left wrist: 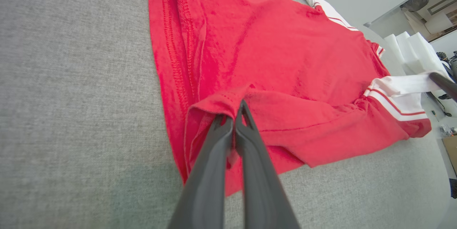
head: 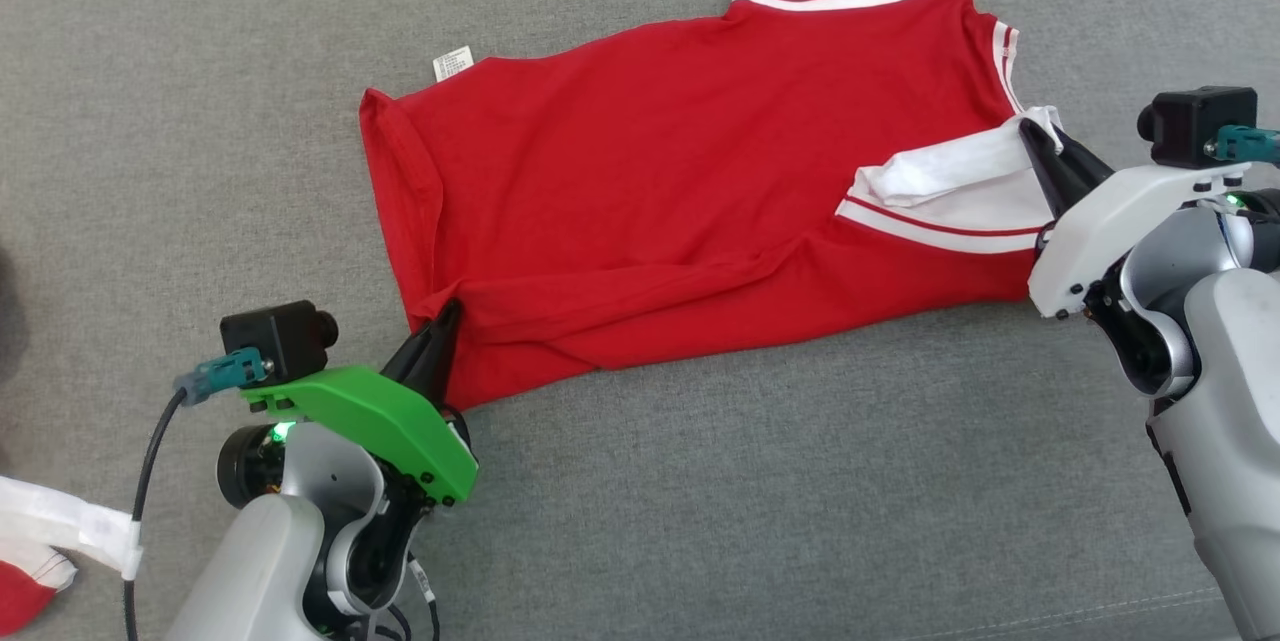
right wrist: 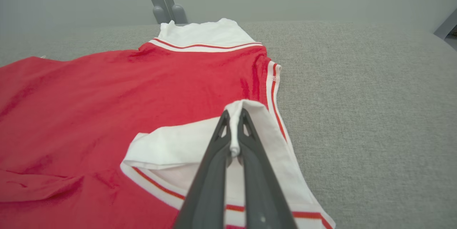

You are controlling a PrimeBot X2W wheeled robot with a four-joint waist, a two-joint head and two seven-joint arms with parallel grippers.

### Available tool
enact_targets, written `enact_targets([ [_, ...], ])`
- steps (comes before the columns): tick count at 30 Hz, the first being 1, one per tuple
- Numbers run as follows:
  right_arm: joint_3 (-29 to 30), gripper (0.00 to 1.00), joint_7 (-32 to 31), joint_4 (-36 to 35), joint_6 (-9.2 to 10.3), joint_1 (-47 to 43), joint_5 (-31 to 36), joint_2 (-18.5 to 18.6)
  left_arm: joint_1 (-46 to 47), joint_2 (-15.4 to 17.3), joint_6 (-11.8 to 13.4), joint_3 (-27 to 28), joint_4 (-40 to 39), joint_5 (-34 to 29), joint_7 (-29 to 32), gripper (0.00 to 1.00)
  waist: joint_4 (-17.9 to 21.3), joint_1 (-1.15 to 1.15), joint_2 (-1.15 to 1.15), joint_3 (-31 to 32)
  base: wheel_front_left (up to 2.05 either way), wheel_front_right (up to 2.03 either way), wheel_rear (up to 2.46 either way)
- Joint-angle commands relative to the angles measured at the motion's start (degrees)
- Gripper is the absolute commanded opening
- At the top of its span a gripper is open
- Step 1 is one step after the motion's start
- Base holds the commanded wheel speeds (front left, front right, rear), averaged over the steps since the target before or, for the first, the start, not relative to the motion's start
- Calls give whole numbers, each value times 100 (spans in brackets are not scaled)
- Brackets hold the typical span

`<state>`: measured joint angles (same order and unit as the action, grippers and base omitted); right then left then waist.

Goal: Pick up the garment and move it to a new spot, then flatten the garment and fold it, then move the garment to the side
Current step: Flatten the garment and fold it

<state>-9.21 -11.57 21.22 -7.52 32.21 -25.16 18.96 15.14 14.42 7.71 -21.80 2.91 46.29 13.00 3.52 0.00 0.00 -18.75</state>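
The red garment (head: 680, 181) lies spread on grey fabric (head: 700, 521), the left gripper (head: 450, 311) clamped on its near hem corner (head: 482, 323), the right gripper (head: 1028, 129) on its white sleeve (head: 960, 171), which seems slightly lifted.

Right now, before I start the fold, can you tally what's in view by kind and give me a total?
Red garment: 1, spread on the grey surface
Grippers: 2, left gripper and right gripper, fingers of both shut on the garment
Red-and-white cloth at the lower-left edge: 1, cut off, kind unclear
Total: 4
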Motion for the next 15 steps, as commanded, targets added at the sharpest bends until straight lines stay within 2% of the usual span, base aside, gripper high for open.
enact_targets([
  [1, -4, 0, 40, 80, 6, 89, 49, -33, 132, -25, -37, -10, 76, -15, -27, 0, -41, 0, 0, -46, 0, 0, 0],
  [4, -8, 0, 88, 280, 6, 161, 118, -93, 218, -62, -90, -63, 234, -20, -33, 0, -32, 0, 0, -61, 0, 0, 0],
  [5, -19, 0, 114, 347, 6, 181, 148, -93, 238, -68, -114, -74, 268, -27, -50, 29, -22, 0, 0, -61, 0, 0, 0],
  [6, -57, 63, 120, 401, 6, 177, 191, -79, 242, -56, -103, -79, 313, -55, -74, 100, -7, 0, 0, -44, 0, 0, 0],
  [7, -69, 100, 107, 455, 6, 140, 205, -67, 203, -21, -76, -81, 349, -83, -78, 100, 9, 0, 0, -18, 0, 0, 0],
  [10, -102, 100, 120, 461, 7, -46, 160, 1, -30, 117, -35, -98, 273, -210, -142, 100, 54, 0, 0, 73, 0, 0, 0],
  [15, 71, 100, 103, 180, 6, -504, 236, 300, -877, 416, -42, -30, -502, 38, -45, 100, 177, 0, 0, 127, 0, 0, 0],
])
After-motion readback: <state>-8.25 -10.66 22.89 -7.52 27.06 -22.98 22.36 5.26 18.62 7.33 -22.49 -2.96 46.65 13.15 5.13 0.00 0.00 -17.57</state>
